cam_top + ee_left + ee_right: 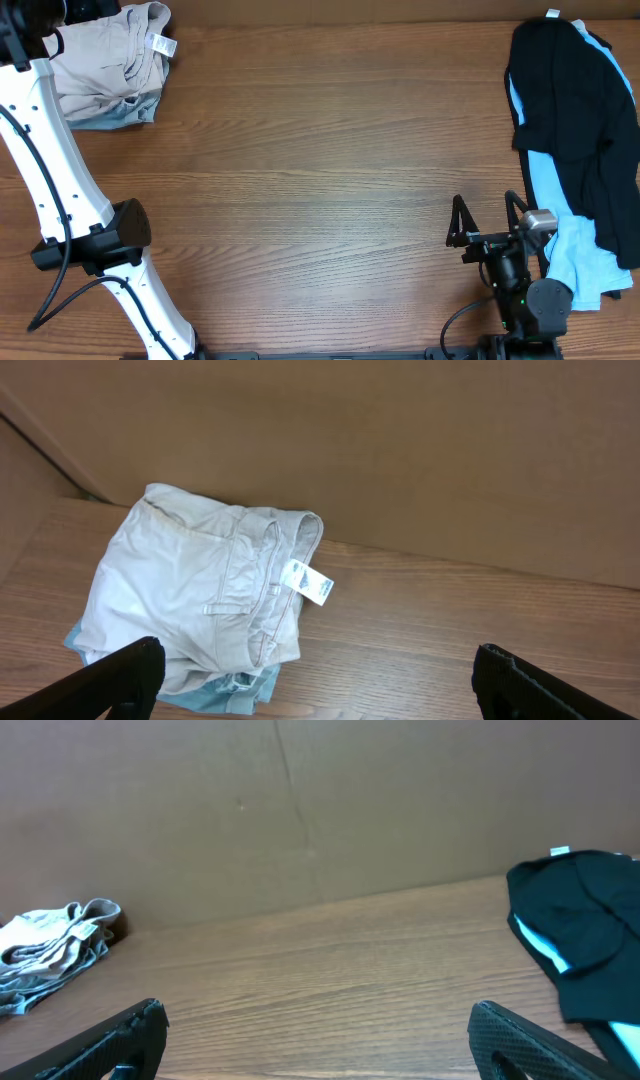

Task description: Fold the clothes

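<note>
The khaki shorts [110, 60] lie bundled in the far left corner of the desk [320, 180], resting on blue denim shorts [130, 112]. The left gripper [320, 675] hangs over them, released and empty. The right gripper [487, 215], also spread wide and holding nothing, sits near the front right, beside a black garment [570, 90] and a light-blue one [570, 250].
</note>
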Available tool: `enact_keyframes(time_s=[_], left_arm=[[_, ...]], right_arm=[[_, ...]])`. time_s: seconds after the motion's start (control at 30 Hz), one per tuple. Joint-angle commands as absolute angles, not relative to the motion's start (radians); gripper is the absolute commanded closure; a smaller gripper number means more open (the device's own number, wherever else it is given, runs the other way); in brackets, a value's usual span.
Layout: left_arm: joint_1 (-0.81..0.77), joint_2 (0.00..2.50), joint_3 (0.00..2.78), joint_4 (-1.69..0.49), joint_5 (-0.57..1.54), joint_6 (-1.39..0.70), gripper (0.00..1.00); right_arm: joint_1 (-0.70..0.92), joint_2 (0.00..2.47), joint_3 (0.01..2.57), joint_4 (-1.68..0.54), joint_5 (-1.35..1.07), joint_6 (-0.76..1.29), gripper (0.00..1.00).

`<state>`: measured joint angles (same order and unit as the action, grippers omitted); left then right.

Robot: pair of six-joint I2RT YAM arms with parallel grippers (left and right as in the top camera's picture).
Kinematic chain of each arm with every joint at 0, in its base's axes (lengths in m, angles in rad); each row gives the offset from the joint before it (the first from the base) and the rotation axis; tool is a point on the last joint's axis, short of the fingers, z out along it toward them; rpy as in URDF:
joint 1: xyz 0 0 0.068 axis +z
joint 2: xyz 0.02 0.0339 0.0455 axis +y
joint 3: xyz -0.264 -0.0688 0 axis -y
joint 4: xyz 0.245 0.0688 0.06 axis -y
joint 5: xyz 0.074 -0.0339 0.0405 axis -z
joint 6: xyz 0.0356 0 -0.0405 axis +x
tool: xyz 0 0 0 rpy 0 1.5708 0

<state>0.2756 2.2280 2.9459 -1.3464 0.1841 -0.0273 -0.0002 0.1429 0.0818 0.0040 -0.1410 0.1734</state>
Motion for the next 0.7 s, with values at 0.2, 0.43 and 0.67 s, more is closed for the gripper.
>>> enact_keyframes(time_s=[0.2,0.43,0.67], left_arm=[[0.281,2.225,2.947,-1.343,0.192,-0.038,0.0],[0.281,2.225,2.947,-1.343,0.192,-0.038,0.0],[0.281,2.225,2.947,-1.343,0.192,-0.038,0.0]], right_arm=[[0.027,0.001,0.008,-0.065,-0.074,0.187,0.0],[0.027,0.002,0.008,-0.076,-0.072,0.187,0.0],[0.027,0.002,0.008,-0.076,-0.072,0.187,0.0]])
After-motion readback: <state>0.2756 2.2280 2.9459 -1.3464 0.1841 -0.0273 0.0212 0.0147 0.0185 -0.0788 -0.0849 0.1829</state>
